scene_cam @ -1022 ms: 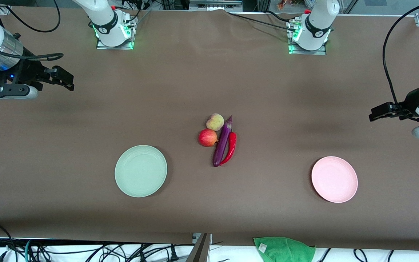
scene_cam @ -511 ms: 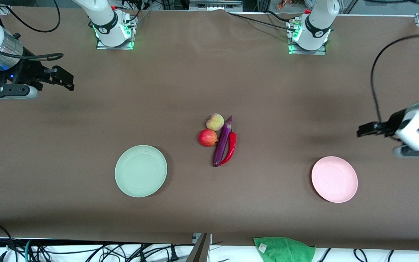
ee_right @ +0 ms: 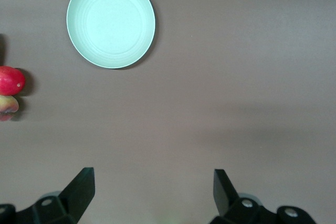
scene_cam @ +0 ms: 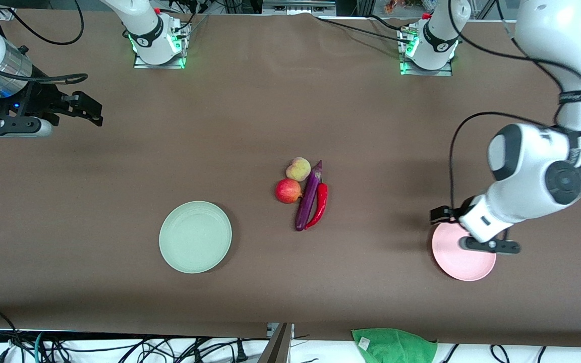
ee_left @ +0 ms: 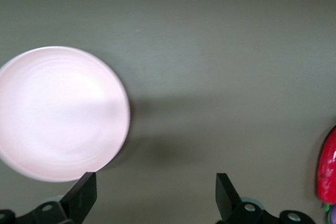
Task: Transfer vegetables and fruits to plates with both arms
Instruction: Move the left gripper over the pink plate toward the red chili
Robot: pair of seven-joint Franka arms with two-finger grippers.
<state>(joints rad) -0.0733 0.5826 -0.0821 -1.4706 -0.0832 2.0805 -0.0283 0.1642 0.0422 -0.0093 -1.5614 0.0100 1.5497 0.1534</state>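
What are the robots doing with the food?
Nothing is picked up yet. The left hand, open, hangs over the rim of the pink plate. The right hand, open, waits at its end of the table. The peach, apple, eggplant and chili lie together mid-table; the green plate is bare.

You've got a brown table (scene_cam: 119, 166) w/ a pale mint green plate (scene_cam: 195, 237) & light pink plate (scene_cam: 459, 262). Purple eggplant (scene_cam: 308, 199), red chili (scene_cam: 320, 205), red apple (scene_cam: 288, 191), yellowish-pink peach (scene_cam: 298, 169). Green cloth (scene_cam: 394, 345). White arms, black grippers.
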